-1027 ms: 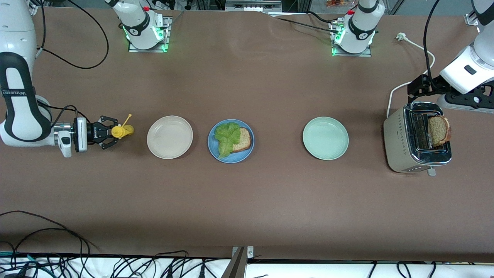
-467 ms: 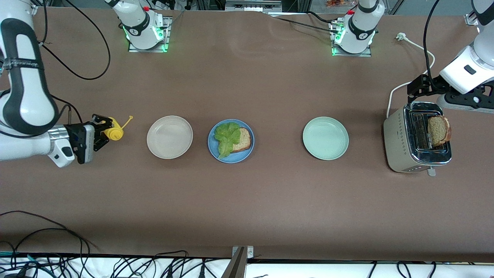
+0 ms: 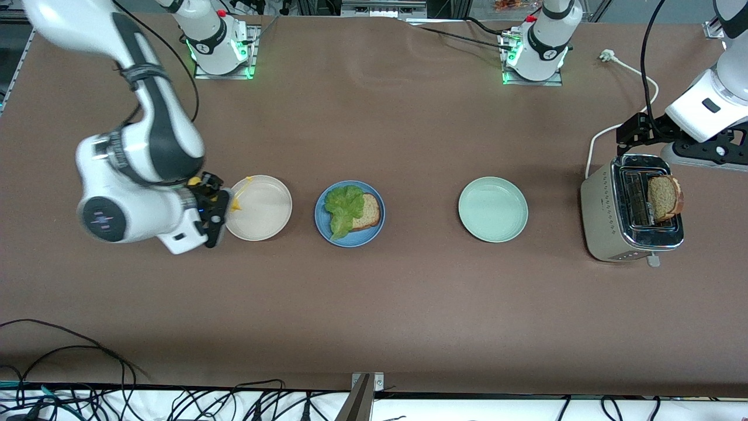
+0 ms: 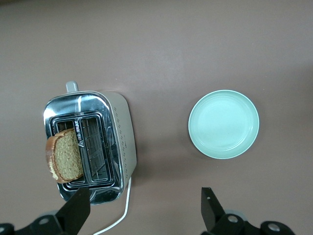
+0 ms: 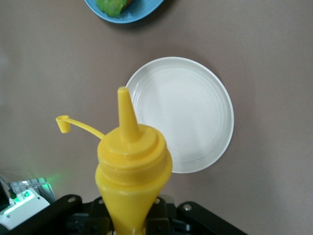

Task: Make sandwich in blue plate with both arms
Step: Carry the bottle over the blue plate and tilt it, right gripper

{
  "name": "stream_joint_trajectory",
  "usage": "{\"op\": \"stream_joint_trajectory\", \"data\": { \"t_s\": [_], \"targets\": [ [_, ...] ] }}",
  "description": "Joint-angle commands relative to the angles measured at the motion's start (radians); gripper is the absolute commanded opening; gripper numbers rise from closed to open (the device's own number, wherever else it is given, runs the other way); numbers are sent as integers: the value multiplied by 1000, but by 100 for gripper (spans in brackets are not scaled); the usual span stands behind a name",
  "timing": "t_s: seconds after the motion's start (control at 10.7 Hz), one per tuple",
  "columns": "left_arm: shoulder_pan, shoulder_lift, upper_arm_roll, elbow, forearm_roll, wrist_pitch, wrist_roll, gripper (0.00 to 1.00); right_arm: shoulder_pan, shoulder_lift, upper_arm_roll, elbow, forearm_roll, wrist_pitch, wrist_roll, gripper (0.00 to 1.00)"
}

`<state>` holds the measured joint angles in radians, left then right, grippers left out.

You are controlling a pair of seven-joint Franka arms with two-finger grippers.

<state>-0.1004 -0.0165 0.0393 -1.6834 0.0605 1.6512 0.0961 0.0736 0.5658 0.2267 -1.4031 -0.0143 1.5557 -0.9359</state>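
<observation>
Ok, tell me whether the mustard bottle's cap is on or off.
Off. The yellow squeeze bottle shows a bare nozzle, and its small cap dangles aside on its tether.

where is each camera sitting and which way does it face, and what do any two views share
Front view: high across the table, facing both bases; shows both arms, the blue plate and the right gripper shut on the yellow bottle.
Left wrist view: looks down past the open left gripper at the toaster and mint plate.
Right wrist view: looks down past the bottle at the white plate.
Shared: front and right wrist views both show the white plate and bottle.
</observation>
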Motion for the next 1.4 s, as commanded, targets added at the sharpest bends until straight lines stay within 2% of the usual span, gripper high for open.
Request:
{"op": "stream_joint_trajectory", "data": {
  "t_s": [0.0, 0.28, 0.47, 0.84, 1.03, 1.31],
  "targets": [
    [-7, 1, 4, 11, 16, 2, 8, 100, 183, 35, -6, 42, -215, -6, 173, 2],
    [-5, 1, 4, 11, 16, 2, 10, 100, 372, 69, -6, 41, -465, -12, 297, 2],
    [-5, 1, 4, 11, 15, 2, 10, 100, 458, 95, -9, 41, -591, -20, 350, 2],
    [-5, 1, 5, 11, 15, 2, 10, 100, 491, 117, -10, 41, -634, -25, 368, 4],
    [-5, 1, 5, 11, 15, 2, 10, 100, 521, 126, -10, 41, -699, -26, 368, 4],
    [-5, 1, 5, 11, 15, 2, 10, 100, 528, 152, -10, 67, -710, -29, 439, 4]
  ]
}}
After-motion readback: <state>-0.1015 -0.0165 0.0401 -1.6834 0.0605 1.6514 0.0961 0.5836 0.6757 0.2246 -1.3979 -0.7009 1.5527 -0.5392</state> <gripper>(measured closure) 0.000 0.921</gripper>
